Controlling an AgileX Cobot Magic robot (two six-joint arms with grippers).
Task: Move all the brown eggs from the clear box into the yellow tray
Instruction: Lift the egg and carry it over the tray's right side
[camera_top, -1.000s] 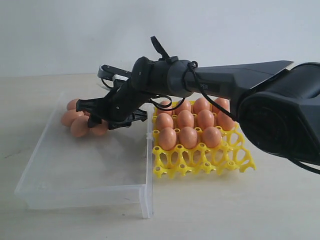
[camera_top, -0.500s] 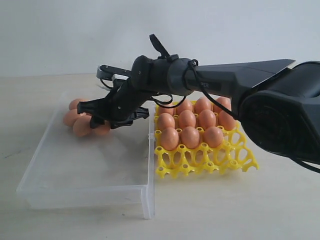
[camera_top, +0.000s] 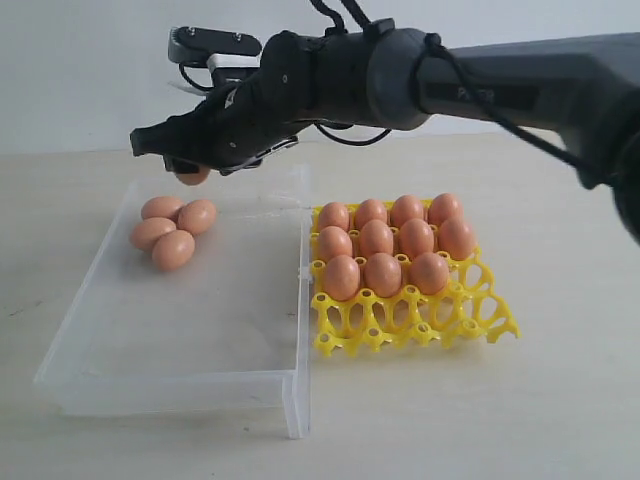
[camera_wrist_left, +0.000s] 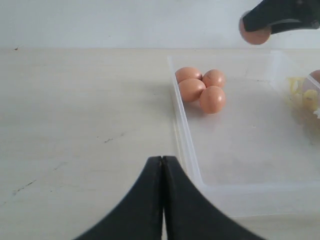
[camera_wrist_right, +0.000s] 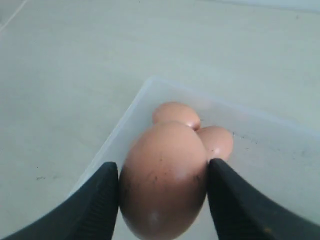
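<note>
Right wrist view: one brown egg (camera_wrist_right: 162, 175) is gripped between the two black fingers of the right pincer (camera_wrist_right: 162, 200). It is now held high above the far left corner of the clear box (camera_top: 180, 392); a moment ago the pincer was down low among the eggs there. So one more egg is ready to be carried right to the yellow tray (camera_top: 420, 328). Four brown eggs (camera_top: 170, 228) are left in the box. Eleven are seated in the tray. The left pincer (camera_wrist_left: 162, 167) is shut on nothing.
</note>
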